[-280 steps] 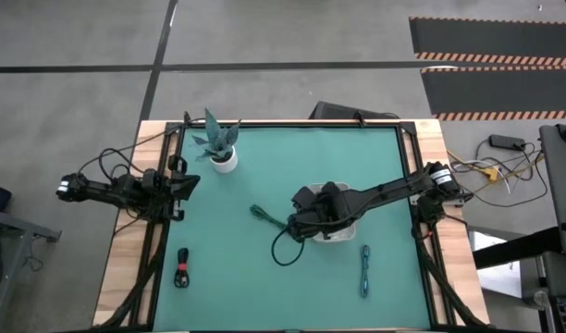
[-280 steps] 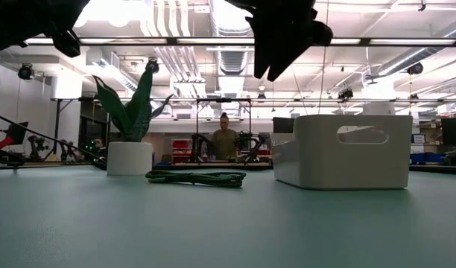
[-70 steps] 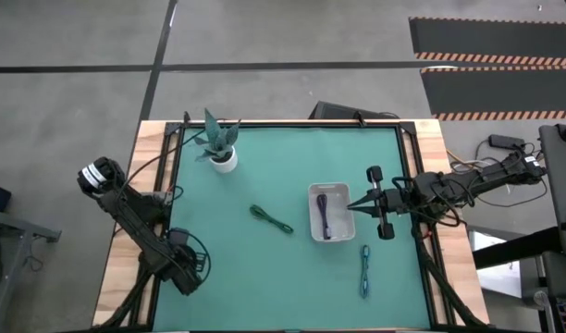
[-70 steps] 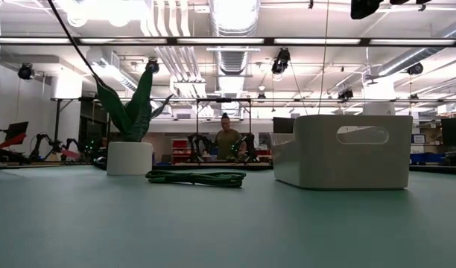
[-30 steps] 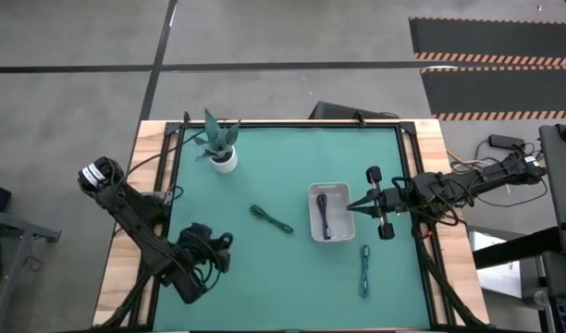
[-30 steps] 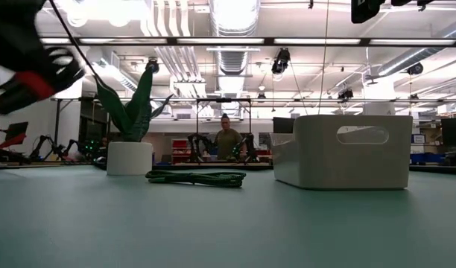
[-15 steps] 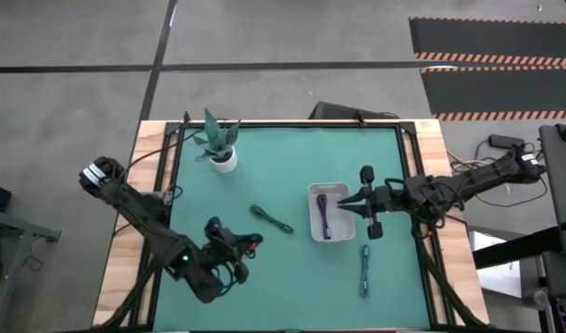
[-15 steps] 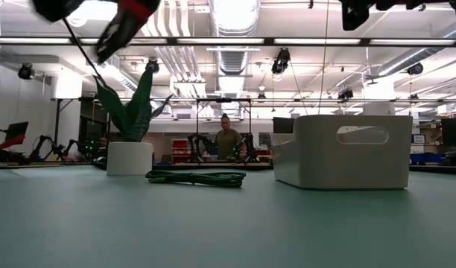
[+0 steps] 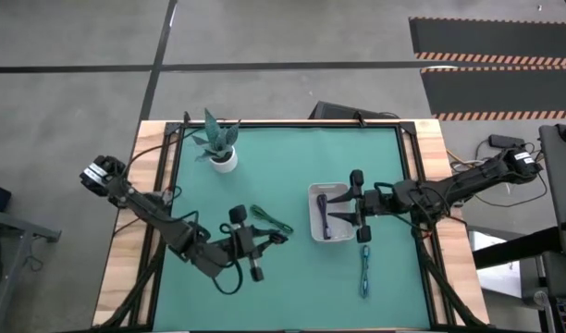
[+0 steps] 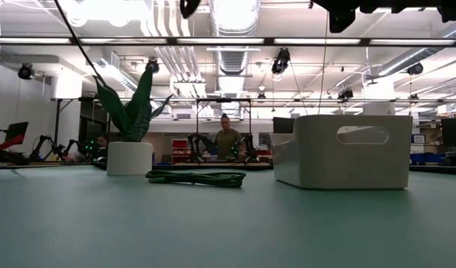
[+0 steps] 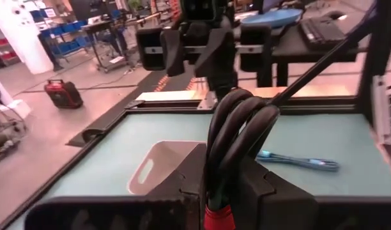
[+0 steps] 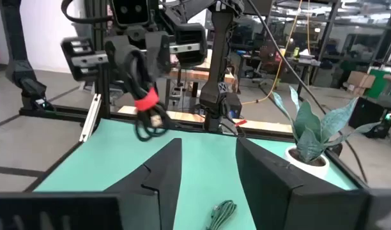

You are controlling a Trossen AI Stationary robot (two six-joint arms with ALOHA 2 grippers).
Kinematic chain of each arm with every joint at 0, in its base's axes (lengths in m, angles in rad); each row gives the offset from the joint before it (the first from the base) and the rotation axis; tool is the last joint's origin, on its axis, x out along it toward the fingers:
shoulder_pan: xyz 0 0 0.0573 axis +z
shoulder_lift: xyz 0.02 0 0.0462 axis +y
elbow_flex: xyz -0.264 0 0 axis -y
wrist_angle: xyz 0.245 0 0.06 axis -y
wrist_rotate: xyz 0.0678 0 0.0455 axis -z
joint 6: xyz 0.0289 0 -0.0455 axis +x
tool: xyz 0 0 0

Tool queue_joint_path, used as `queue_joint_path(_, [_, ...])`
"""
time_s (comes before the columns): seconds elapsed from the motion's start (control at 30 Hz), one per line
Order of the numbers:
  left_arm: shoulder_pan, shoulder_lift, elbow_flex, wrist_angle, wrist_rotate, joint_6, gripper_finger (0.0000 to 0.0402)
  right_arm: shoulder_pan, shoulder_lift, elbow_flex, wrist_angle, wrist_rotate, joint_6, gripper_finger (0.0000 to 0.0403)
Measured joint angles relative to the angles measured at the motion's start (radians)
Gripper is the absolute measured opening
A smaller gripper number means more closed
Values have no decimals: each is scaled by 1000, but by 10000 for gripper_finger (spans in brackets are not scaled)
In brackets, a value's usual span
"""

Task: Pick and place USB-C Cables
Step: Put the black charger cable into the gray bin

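Left gripper (image 9: 269, 240) carries the black-and-red cable (image 11: 237, 137) above the table.
Its jaws clench the bundle; the right gripper (image 9: 334, 209) hovers spread over the white tray (image 9: 313, 227).

The green table (image 9: 292, 277) carries a potted plant (image 9: 219, 146), white tray (image 9: 313, 227), green cable (image 9: 270, 218) and teal cable (image 9: 365, 270).

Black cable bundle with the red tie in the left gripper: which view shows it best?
Left wrist view: the black-and-red cable bundle stands large mid-frame, pinched in the left gripper. The right wrist view shows it hanging, smaller. The high view barely shows it; the low view doesn't.
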Motion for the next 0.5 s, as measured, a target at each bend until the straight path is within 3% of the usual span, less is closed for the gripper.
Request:
queue_joint_path(0.33, [69,2,-4,7,19,16,27,0,33,0,5,-1,126,161])
queue_joint_path(0.5, [82,3,-6,9,19,-8,27,0,101,0,106,-1,129,167])
